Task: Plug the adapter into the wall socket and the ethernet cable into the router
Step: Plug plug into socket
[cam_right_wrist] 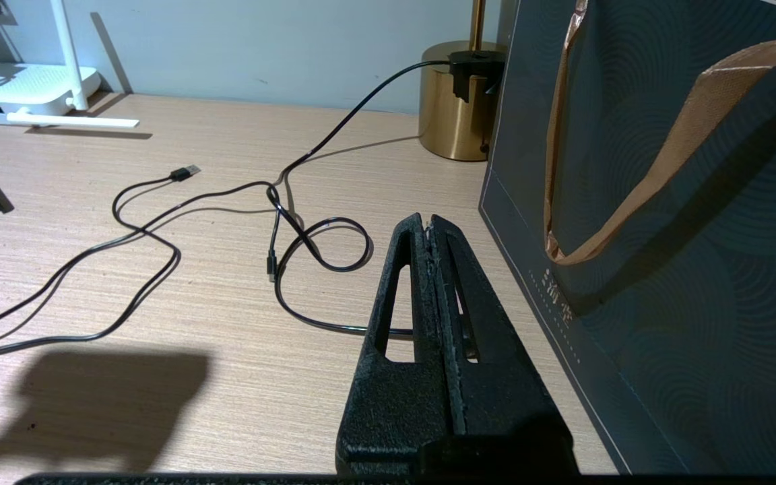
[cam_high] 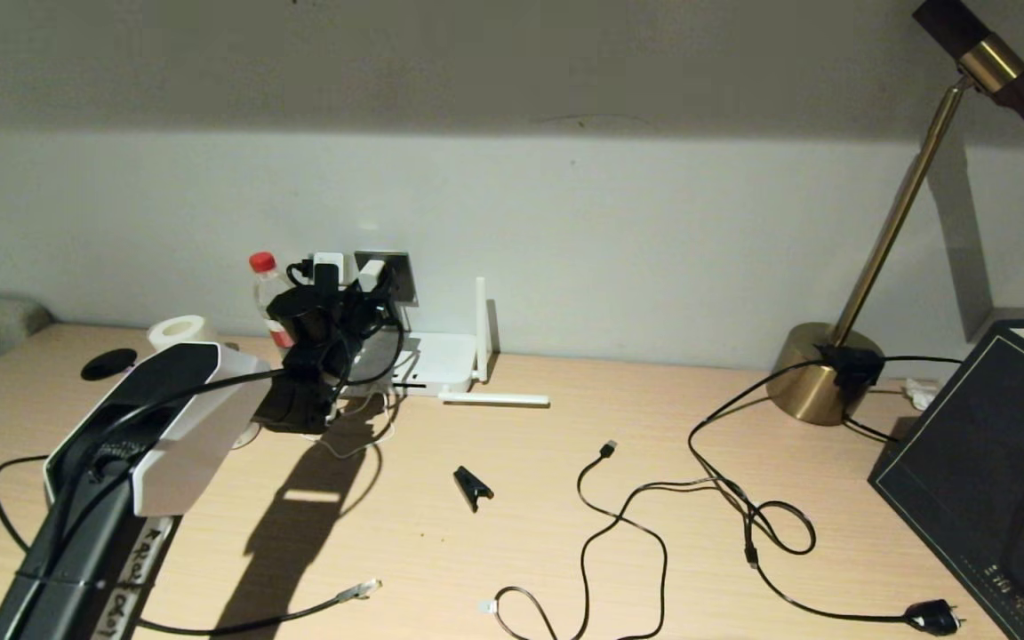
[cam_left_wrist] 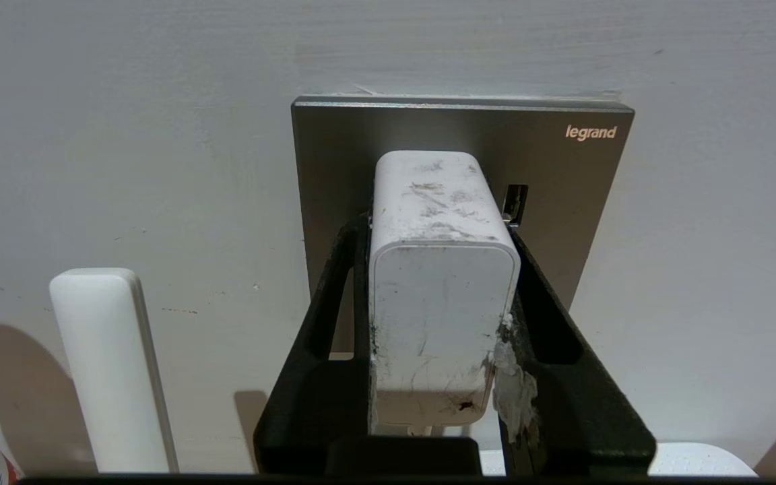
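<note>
My left gripper (cam_left_wrist: 435, 232) is shut on the white adapter (cam_left_wrist: 442, 296), one black finger on each side of it. The adapter's far end meets the grey wall socket (cam_left_wrist: 563, 175); its pins are hidden. In the head view this gripper (cam_high: 361, 286) is up at the wall socket (cam_high: 398, 271), above the white router (cam_high: 436, 356). The ethernet cable (cam_high: 361, 588) lies loose near the table's front edge, its clear connector free. Beside the dark bag my right gripper (cam_right_wrist: 428, 222) hangs shut and empty.
A small black clip (cam_high: 473, 486) and a thin black USB cable (cam_high: 619, 524) lie mid-table. A brass lamp (cam_high: 823, 373) with its black cord and plug (cam_high: 934, 615) stands to the right, next to the dark bag (cam_high: 983, 462). A bottle (cam_high: 268, 293) stands left of the socket.
</note>
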Available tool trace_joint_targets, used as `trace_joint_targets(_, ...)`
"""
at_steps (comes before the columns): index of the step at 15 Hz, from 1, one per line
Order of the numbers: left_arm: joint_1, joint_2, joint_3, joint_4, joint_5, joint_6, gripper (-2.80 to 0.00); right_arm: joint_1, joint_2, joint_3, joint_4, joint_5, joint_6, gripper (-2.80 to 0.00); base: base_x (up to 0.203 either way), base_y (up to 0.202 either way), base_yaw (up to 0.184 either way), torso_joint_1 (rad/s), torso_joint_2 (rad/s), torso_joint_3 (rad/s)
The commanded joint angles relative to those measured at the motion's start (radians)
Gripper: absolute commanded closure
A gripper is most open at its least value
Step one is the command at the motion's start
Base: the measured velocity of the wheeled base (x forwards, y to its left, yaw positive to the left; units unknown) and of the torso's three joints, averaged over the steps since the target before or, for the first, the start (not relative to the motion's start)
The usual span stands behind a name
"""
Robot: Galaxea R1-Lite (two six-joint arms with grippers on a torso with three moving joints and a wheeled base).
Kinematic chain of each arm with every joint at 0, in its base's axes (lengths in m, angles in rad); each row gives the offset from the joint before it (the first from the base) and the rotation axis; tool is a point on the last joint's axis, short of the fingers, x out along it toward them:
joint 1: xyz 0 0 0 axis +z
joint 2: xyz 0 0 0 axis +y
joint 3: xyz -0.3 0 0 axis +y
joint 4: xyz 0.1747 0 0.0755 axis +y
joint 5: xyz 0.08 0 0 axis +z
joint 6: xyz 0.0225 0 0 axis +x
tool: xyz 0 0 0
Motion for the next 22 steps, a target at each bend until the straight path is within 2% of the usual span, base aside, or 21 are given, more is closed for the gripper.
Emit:
trace_joint_targets(1,0.0,0.0,0.0,-0.007,0.0,0.001,0.0,0.0,0.002,0.035,-0.001,0.0,0.0,0.0,0.0,0.0,0.0,0.0,0.0,0.0)
trace_joint_targets(7,-0.013,-0.001,0.002,-0.008,0.002,-0.001,0.0,0.0,0.002,0.035,-0.001,0.0,0.0,0.0,0.0,0.0,0.0,0.0,0.0,0.0)
trace_joint_targets(8,-0.016,-0.001,0.002,-0.007,0.001,0.0,-2.8,0.0,0.002,0.035,-0.001,0.0,0.0,0.0,0.0,0.0,0.0,0.0,0.0,0.0)
trace_joint_targets(17,-0.025,-0.038,0.025,-0.018,0.024,0.0,-2.8,0.0,0.0,0.035,-0.001,0.0,0.0,0.0,0.0,0.0,0.0,0.0,0.0,0.0)
trace_joint_targets(19,-0.025,-0.077,0.083,-0.021,0.03,0.001,-2.8,0.0,0.002,0.035,-0.001,0.0,0.0,0.0,0.0,0.0,0.0,0.0,0.0,0.0)
trace_joint_targets(22,-0.03,-0.139,0.231,-0.078,0.039,0.001,-2.8,0.0,0.002,0.035,-0.001,0.0,0.0,0.0,0.0,0.0,0.0,0.0,0.0,0.0)
